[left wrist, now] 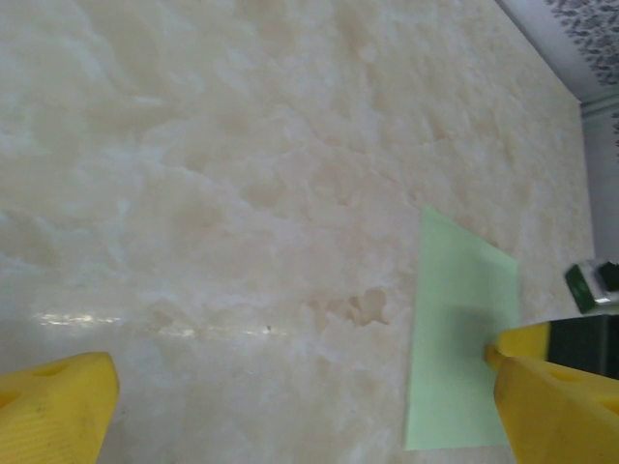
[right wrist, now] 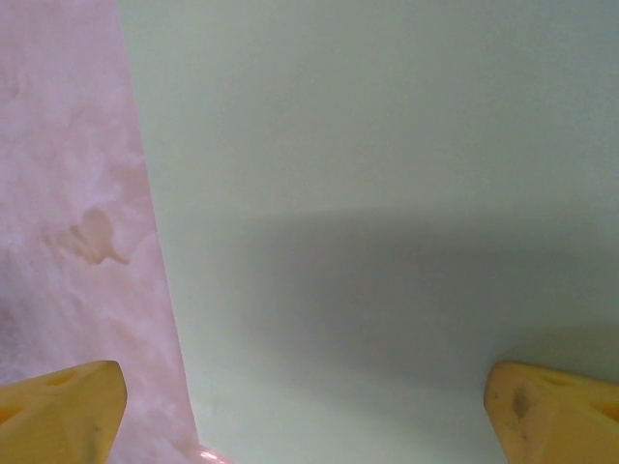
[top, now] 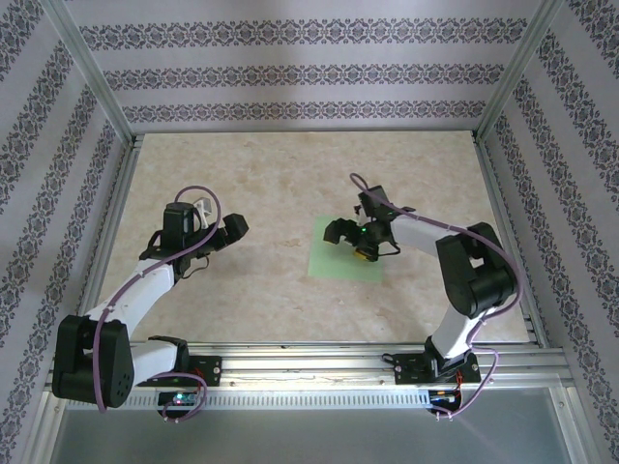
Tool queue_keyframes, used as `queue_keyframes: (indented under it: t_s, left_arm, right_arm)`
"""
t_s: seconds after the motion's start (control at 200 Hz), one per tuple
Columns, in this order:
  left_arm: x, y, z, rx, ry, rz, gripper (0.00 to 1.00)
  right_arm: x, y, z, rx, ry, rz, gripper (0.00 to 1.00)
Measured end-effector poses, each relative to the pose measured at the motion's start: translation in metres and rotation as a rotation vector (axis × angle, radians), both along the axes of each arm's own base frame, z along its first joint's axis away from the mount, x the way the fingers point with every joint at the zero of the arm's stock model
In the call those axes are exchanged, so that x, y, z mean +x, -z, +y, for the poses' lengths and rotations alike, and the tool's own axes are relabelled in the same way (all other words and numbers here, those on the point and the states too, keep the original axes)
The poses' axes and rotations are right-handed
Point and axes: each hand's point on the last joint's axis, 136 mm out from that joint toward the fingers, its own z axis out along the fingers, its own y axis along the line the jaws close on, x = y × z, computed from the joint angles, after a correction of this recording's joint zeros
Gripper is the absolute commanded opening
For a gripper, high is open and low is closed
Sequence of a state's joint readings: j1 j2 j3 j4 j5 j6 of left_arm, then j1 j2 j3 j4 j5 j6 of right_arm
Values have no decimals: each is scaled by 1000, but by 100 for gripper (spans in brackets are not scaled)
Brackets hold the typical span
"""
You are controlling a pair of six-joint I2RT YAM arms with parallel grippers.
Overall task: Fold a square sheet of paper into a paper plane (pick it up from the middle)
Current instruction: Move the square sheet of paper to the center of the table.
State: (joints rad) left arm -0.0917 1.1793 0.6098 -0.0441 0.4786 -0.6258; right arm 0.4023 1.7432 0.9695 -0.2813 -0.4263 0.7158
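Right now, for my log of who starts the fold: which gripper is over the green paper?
The right gripper: it hangs open above the square sheet of paper, while the left gripper, also open, is off to the side.

- Top view: the right pincer (top: pixel 348 242) covers the far side of the sheet (top: pixel 334 266) (too small to tell whether its tips touch the paper).
- Right wrist view: the sheet runs past the top, right and bottom edges; both yellow fingers (right wrist: pixel 68 411) are clipped at the bottom.
- Left wrist view: the left pincer (left wrist: pixel 300 396) is clipped too, and its right finger hides the sheet's lower right corner.
- A dark-and-green part (left wrist: pixel 592 287) is cut by the right edge and belongs to the right gripper.
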Motion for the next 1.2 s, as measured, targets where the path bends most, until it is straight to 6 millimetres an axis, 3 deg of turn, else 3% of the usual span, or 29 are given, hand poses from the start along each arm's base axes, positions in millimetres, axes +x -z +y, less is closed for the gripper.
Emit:
queue_keyframes:
  t_s: [0.17, 0.285, 0.355, 0.52, 0.59, 0.67, 0.854, 1.004, 1.199]
  left_arm:
    - [-3, -7, -12, -48, 62, -14, 100]
    - [-7, -9, -19, -58, 103, -17, 100]
    - [-8, -11, -23, -58, 124, -16, 100]
    - [-6, -20, -38, -47, 173, -19, 100]
    - [-4, -17, -48, -39, 197, -7, 100]
    - [-5, -10, -57, -28, 217, 14, 100]
    - [-8, 3, -67, 17, 248, 70, 100]
    - [-3, -4, -70, 56, 267, 65, 100]
    - [-4, -2, -67, 79, 262, 76, 100]
  right_arm:
    - [-11, -6, 43, 25, -63, -2, 98]
    - [-16, -18, 57, 16, -95, -16, 98]
    - [-7, -31, 52, 10, -71, -55, 98]
    - [24, -54, 6, 8, 56, -130, 98]
    - [32, -52, -9, 0, 82, -135, 98]
    - [31, -46, -11, 0, 72, -125, 98]
    - [17, -25, 12, 25, -28, -62, 98]
    - [8, -4, 22, 4, -58, -6, 98]
    - [7, -3, 27, 1, -30, 9, 98]
